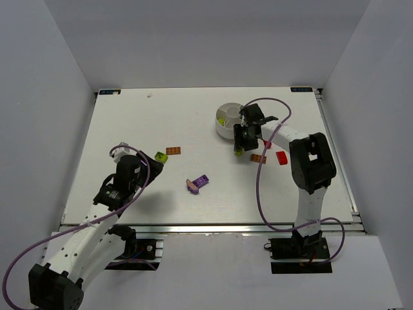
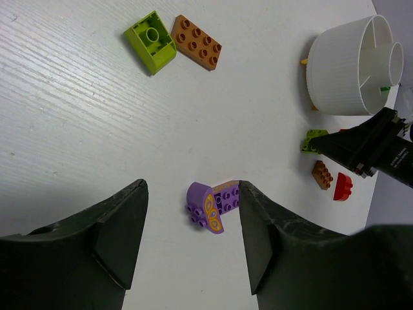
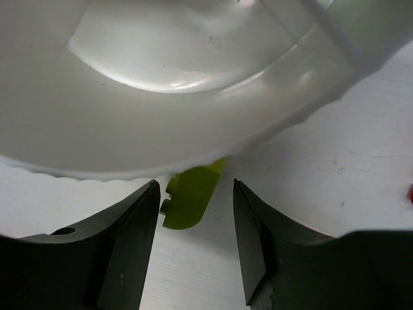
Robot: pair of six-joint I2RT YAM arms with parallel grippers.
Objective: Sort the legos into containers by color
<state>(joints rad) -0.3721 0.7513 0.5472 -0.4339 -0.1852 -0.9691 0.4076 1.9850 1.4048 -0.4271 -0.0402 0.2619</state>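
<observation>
The white dish (image 1: 227, 123) stands at the back right and holds a yellow-green piece (image 1: 221, 121). My right gripper (image 1: 239, 146) is open just in front of it, low over the table. In the right wrist view a yellow-green brick (image 3: 189, 197) lies against the dish wall (image 3: 161, 129), between my open fingers (image 3: 129, 232) and touching neither. My left gripper (image 1: 152, 166) is open and empty at the left. The left wrist view shows a purple brick pair (image 2: 213, 203) ahead of the fingertips, near the right finger (image 2: 258, 226).
A yellow-green brick (image 1: 161, 156) and an orange brick (image 1: 173, 150) lie by the left gripper. An orange brick (image 1: 258, 158) and a red brick (image 1: 282, 157) lie by the right arm. The purple pair (image 1: 199, 183) is mid-table. Grey walls surround the table.
</observation>
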